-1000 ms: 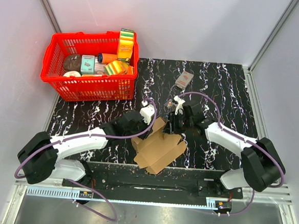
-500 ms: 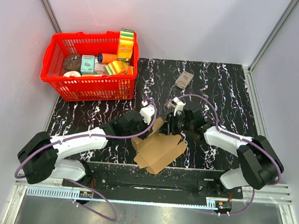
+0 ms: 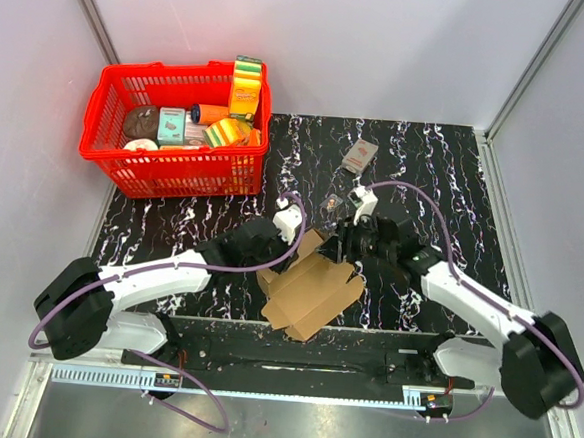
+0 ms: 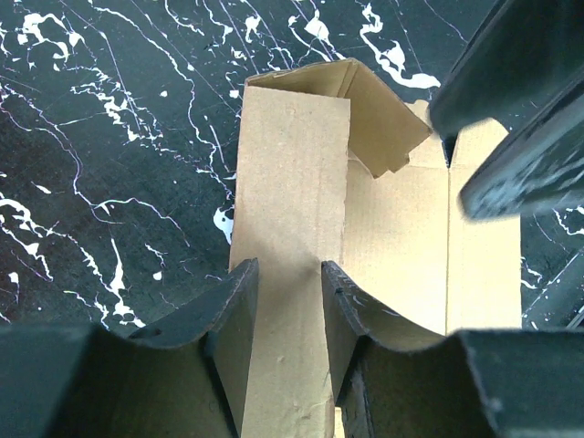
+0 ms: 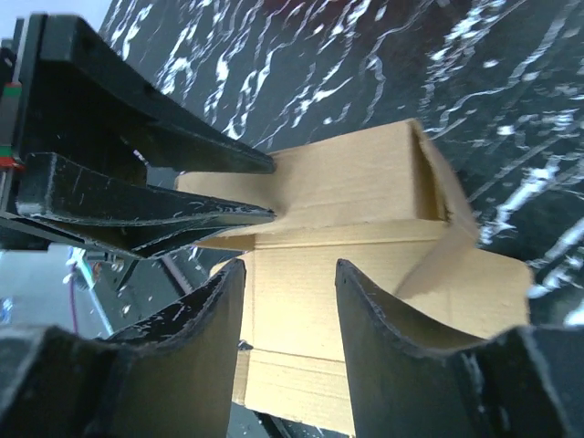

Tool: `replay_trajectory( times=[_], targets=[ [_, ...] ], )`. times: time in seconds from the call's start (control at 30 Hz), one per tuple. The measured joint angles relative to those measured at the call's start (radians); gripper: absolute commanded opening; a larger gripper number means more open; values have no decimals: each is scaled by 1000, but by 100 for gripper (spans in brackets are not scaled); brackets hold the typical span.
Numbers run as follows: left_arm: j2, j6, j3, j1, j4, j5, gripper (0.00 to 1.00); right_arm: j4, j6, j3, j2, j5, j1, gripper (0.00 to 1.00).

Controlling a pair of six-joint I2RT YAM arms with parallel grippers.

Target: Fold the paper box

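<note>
lab test cell: white walls (image 3: 384, 45), marble-print table (image 3: 445, 180).

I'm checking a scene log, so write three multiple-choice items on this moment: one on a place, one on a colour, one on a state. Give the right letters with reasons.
1. Where does the red basket stand?
A. far left of the table
B. near right corner
C. between the arm bases

2. What colour is the paper box?
A. white
B. plain brown
C. blue

3. How do the jaws of the left gripper stand?
A. fully closed on nothing
B. parted, astride a raised panel of the box
C. out of view

Answers:
1 A: the top view shows the basket at the table's far left edge.
2 B: every view shows unprinted brown cardboard.
3 B: the left wrist view shows the brown panel running up between the two fingers; whether they press it cannot be told.
</note>
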Motion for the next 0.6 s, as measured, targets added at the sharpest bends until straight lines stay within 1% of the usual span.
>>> replay_trajectory(
  times=[0.07, 0.13, 0.23, 0.33, 0.43, 0.6],
  targets=[
    [0, 0, 0, 0, 1, 0, 38, -52, -6, 2, -66, 79, 1, 55],
    [0, 0, 0, 0, 1, 0, 38, -128, -9, 18, -113, 200, 1, 58],
    [0, 0, 0, 0, 1, 0, 38, -232, -2, 45, -121, 386, 1, 62],
    [0, 0, 0, 0, 1, 0, 38, -310, 8, 50, -94, 515, 1, 62],
    [0, 0, 0, -1, 1, 0, 38, -355, 11, 58, -18, 579, 1, 60],
    [0, 0, 0, -2, 1, 0, 38, -354, -15, 65, 111, 614, 1, 55]
  ],
)
